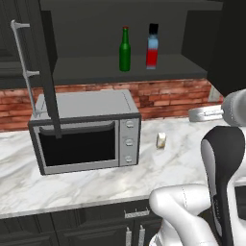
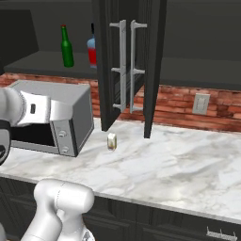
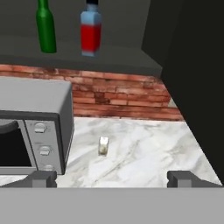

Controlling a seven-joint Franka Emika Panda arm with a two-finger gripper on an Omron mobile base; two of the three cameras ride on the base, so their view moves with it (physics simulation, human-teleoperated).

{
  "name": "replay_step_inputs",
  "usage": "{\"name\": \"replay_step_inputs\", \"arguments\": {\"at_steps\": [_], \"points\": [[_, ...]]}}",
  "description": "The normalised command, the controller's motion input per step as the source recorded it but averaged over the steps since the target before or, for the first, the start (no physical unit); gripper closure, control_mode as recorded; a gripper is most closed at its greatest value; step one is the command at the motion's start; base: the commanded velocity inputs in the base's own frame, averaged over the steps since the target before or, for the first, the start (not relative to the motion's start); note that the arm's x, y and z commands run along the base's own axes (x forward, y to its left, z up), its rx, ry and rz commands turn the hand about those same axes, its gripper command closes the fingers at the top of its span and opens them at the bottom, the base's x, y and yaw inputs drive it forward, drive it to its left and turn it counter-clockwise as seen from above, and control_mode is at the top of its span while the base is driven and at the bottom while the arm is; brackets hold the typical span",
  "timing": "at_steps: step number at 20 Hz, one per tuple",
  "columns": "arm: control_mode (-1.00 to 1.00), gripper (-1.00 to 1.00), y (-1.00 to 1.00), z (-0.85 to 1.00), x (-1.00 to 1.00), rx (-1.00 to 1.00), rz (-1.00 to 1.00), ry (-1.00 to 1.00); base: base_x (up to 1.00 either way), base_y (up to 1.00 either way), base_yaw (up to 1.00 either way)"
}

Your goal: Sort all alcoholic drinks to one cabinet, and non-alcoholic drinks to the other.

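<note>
Well, I list what I see, biggest first.
Counter: I see a white marble counter (image 1: 86, 185) under a red brick wall (image 2: 179, 106).
Cabinet: the dark cabinet (image 1: 158, 67) above is open, and its doors (image 2: 110, 66) hang out over the counter.
Microwave: a grey microwave (image 1: 84, 132) sits on the counter, under the open shelf.
Green bottle: the green bottle (image 1: 125, 50) with a red cap stands up on the shelf.
Blue and red bottle: the blue and red bottle (image 1: 152, 47) stands just beside the green one, to its right from my left base view.
Small cream container: the small cream container (image 1: 161, 140) sits on the counter, just right of the microwave.
Gripper: my gripper (image 3: 111, 178) is spread wide and holds nothing. It hangs apart from the cream container, which shows between the fingertips (image 3: 41, 178) in the hand view.
</note>
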Motion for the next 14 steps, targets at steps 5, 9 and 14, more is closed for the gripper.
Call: {"name": "replay_step_inputs", "arguments": {"at_steps": [5,9,14], "points": [[-1.00,-1.00,0.07,-0.20,0.20,0.00,0.01,0.08,0.00,0.00,0.00],[-1.00,-1.00,0.06,-0.18,0.21,0.00,0.01,0.09,0.00,0.00,0.00],[-1.00,-1.00,0.00,-0.20,0.22,0.00,0.00,0.09,0.00,0.00,0.00]]}}
